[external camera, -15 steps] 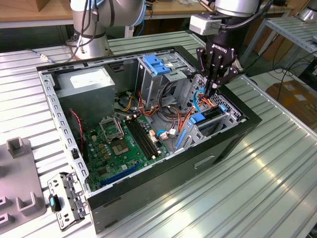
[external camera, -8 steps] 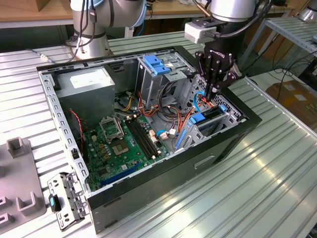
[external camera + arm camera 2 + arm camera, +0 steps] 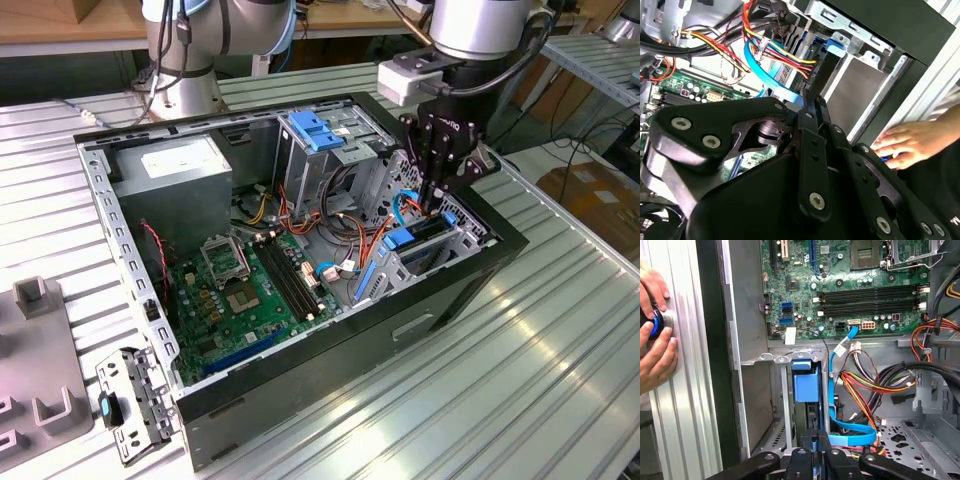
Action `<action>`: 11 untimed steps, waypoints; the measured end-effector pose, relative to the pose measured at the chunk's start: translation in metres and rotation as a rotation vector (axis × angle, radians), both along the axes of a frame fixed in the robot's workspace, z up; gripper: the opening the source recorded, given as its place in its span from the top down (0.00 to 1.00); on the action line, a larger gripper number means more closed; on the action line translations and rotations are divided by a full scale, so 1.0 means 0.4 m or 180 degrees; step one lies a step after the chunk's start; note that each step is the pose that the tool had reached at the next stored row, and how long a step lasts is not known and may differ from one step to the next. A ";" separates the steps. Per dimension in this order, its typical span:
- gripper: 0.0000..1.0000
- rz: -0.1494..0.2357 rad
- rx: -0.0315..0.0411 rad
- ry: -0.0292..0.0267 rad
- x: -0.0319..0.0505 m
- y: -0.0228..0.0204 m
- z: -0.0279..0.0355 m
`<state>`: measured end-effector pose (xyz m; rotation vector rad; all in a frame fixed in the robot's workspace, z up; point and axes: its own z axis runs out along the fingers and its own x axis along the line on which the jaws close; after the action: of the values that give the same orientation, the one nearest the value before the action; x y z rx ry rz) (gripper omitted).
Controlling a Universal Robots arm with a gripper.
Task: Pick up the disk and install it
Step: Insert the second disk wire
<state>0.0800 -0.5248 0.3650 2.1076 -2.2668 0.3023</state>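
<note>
Disk (image 3: 428, 232) stands on edge in the drive cage (image 3: 455, 240) at the computer case's (image 3: 440, 290) front corner, with the pincer (image 3: 432, 205) seemingly closed on its top edge. Press straight down, keeping the blue rails (image 3: 806, 382) aligned and the cables (image 3: 865, 385) clear.

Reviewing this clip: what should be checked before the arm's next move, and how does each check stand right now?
1. Pincer is down at the drive cage over the disk: ok.
2. Disk fully seated in its slot: cannot tell.
3. Blue cable is clear of the disk: not ok, it runs close beside it.
4. Person's hand is outside the computer case: ok, it rests on the table beside the case.
5. Case open for access: ok.
</note>
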 end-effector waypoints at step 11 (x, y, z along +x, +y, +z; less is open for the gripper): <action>0.84 0.0000 0.0371 -0.0060 -0.007 -0.039 -0.014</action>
<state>0.0772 -0.5404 0.3593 2.1676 -2.3498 0.1952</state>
